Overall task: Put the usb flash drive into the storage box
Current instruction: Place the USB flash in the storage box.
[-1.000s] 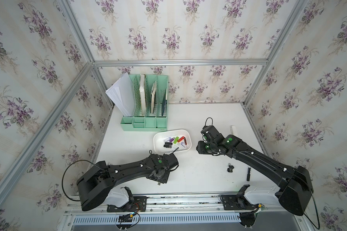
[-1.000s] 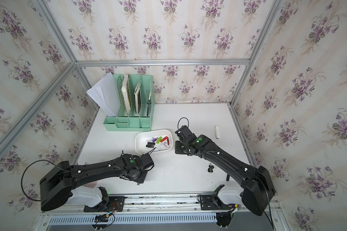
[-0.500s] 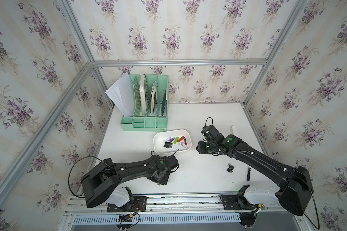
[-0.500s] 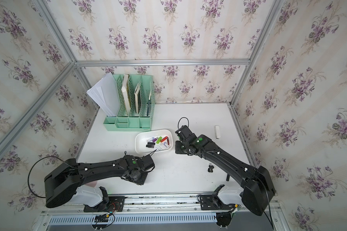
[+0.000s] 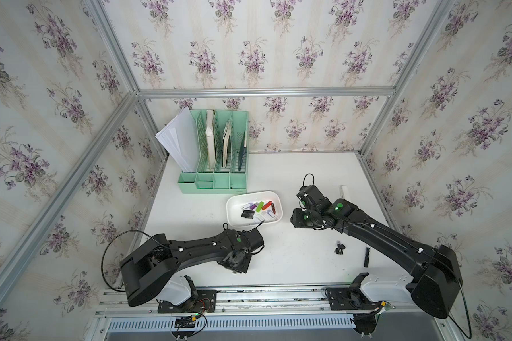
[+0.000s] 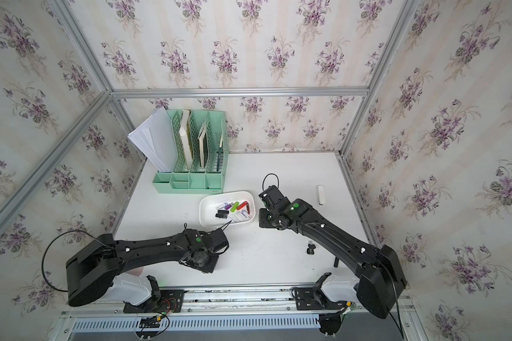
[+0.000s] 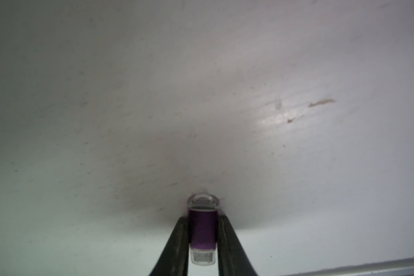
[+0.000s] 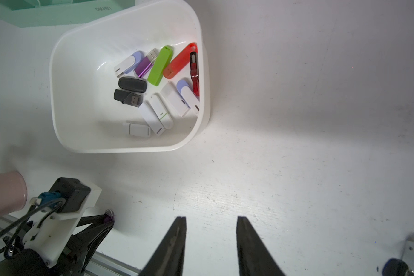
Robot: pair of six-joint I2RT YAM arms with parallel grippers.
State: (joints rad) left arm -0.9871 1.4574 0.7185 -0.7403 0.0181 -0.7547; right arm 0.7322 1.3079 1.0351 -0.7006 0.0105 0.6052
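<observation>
Left wrist view: we see the left pincer [image 7: 202, 217] pinching a purple usb flash drive [image 7: 202, 230] by its long sides, clear cap pointing away, low over the white tabletop [image 7: 201, 95]. We cannot tell whether the drive rests there or is lifted.

In both top views the wrist hides this drive. They do place it at lower centre, below the storage box [image 5: 234, 211] [image 6: 207, 211] and outside it.

Only the right wrist view shows the box contents clearly, about a dozen other flash drives [image 8: 159, 65], and the pink pen cup [image 8: 3, 193] at the left edge. The right pincer [image 8: 210, 218] is spread, with nothing between.

Compared with one second ago, the left arm's rear link has shifted rightward in frame. The right arm and the box are unchanged.
</observation>
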